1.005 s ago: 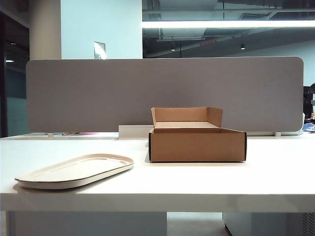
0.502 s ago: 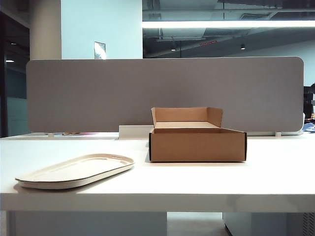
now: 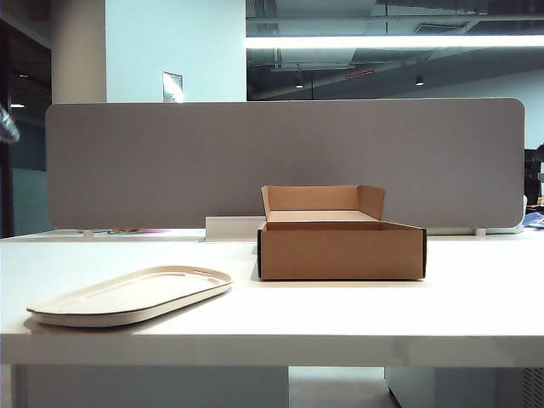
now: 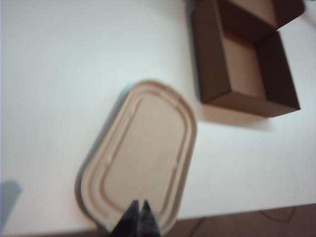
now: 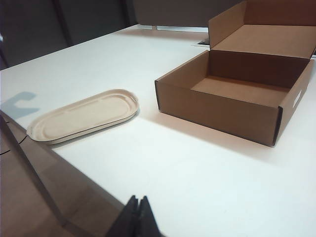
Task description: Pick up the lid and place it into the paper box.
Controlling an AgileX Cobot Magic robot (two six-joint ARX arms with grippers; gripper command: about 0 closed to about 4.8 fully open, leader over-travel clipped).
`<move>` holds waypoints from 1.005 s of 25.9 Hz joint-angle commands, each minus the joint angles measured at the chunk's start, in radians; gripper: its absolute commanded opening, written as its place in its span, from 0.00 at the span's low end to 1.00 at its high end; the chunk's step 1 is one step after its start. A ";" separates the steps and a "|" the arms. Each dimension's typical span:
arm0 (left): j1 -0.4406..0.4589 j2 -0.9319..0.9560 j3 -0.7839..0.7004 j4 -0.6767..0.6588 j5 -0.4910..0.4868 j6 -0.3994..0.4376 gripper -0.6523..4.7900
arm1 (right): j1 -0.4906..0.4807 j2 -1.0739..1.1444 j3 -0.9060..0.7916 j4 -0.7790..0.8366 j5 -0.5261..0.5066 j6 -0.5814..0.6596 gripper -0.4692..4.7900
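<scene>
Cardboard makes up the shallow rectangular brown paper box (image 3: 341, 249), which sits on the white worktop (image 3: 340, 314) with its back flaps upright and its inside bare. Taking that box as the landmark, the flat cream oval pulp-fibre lid (image 3: 130, 294) lies on the worktop well apart from it, off to its left in the exterior view and nearer the worktop's front edge, raised rim up. Behind the box stands a grey fabric divider panel (image 3: 170, 161), and just beside the box's rear left corner rests a low white block (image 3: 231, 228).

The left pincer (image 4: 138, 217) hangs above the lid (image 4: 143, 158) over the end farthest from the box (image 4: 244, 64), its dark tips pressed together and holding nothing; the view is somewhat blurred. The right pincer (image 5: 138, 213) is also together and empty, above the worktop's near edge, well short of the box (image 5: 237, 94), with the lid (image 5: 84, 116) lying off to the box's left in the right wrist view.
</scene>
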 commanded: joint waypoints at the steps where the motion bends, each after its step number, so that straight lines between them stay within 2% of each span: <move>1: -0.014 -0.002 -0.003 -0.137 0.002 -0.092 0.12 | 0.000 -0.002 -0.006 0.013 0.000 0.001 0.08; 3: -0.058 -0.002 -0.016 -0.199 -0.004 -0.191 0.12 | 0.000 -0.002 -0.006 0.013 0.002 0.001 0.08; 5: -0.092 -0.002 -0.032 -0.204 -0.003 -0.245 0.14 | 0.000 -0.002 -0.006 0.013 0.002 0.001 0.08; 8: -0.145 -0.002 -0.062 -0.199 -0.005 -0.347 0.23 | 0.000 -0.002 -0.006 0.013 0.002 0.001 0.08; 9: -0.175 -0.002 -0.084 -0.197 -0.005 -0.413 0.29 | 0.000 -0.002 -0.006 0.013 0.002 0.001 0.08; 10: -0.191 -0.002 -0.095 -0.196 -0.005 -0.449 0.31 | 0.000 -0.002 -0.006 0.013 0.002 0.001 0.08; 11: -0.224 -0.002 -0.110 -0.196 -0.029 -0.504 0.35 | 0.000 -0.002 -0.006 0.013 0.002 0.001 0.08; 12: -0.240 -0.002 -0.116 -0.197 -0.048 -0.525 0.35 | 0.000 -0.002 -0.006 0.013 0.002 0.001 0.08; 13: -0.273 -0.002 -0.128 -0.196 -0.106 -0.584 0.35 | 0.000 -0.002 -0.006 0.013 0.002 0.000 0.08; 17: -0.307 0.006 -0.150 -0.161 -0.234 -0.762 0.35 | 0.000 -0.002 -0.006 0.013 0.002 0.001 0.08; 21: -0.307 0.024 -0.158 -0.095 -0.294 -0.824 0.35 | 0.000 -0.002 -0.006 0.013 0.003 0.000 0.08; 26: -0.307 0.129 -0.158 -0.036 -0.296 -0.845 0.35 | 0.000 -0.002 -0.006 0.013 0.003 0.000 0.08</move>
